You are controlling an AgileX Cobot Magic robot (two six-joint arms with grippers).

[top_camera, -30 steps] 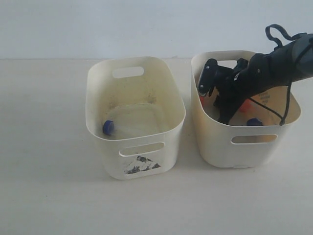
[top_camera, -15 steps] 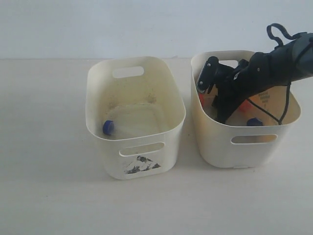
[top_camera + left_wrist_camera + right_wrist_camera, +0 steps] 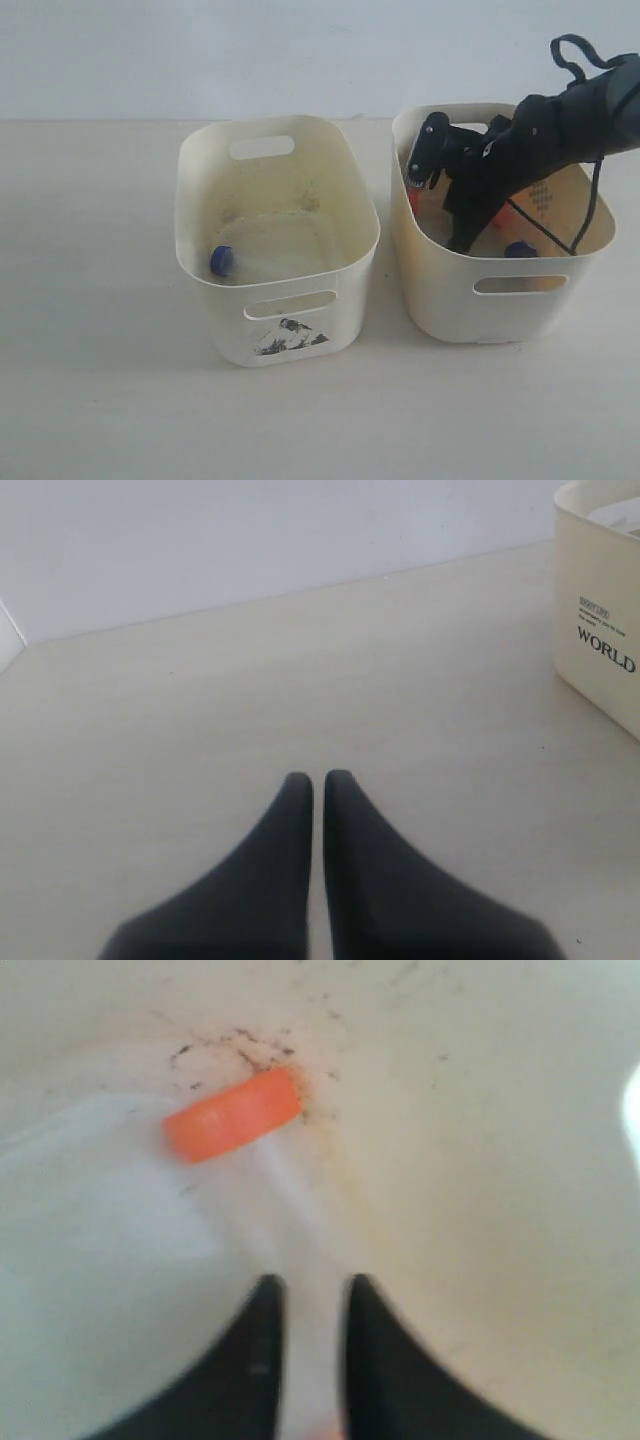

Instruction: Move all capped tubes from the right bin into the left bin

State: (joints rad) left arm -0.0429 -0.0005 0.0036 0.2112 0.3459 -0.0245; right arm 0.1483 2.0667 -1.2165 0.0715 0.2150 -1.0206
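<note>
My right gripper (image 3: pixel 461 238) reaches down inside the right bin (image 3: pixel 440 285). In the right wrist view its jaws (image 3: pixel 310 1285) are closing on the clear body of an orange-capped tube (image 3: pixel 233 1115) lying on the bin floor. Another orange cap (image 3: pixel 503 216) and a blue cap (image 3: pixel 518 249) show beside the arm in the same bin. One blue-capped tube (image 3: pixel 221 260) lies in the left bin (image 3: pixel 215 310), which carries the black-and-white sticker (image 3: pixel 288 337). My left gripper (image 3: pixel 318 778) is shut and empty over bare table; it does not show in the exterior view.
The two bins stand side by side on a pale table with a narrow gap between them. A cream bin wall printed WORLD (image 3: pixel 600 640) stands at the edge of the left wrist view. A black cable (image 3: pixel 575 55) loops above the right arm.
The right gripper's jaws have narrowed around the tube body. The arm has shifted slightly inside the right bin. The left bin and its tube have not moved.
</note>
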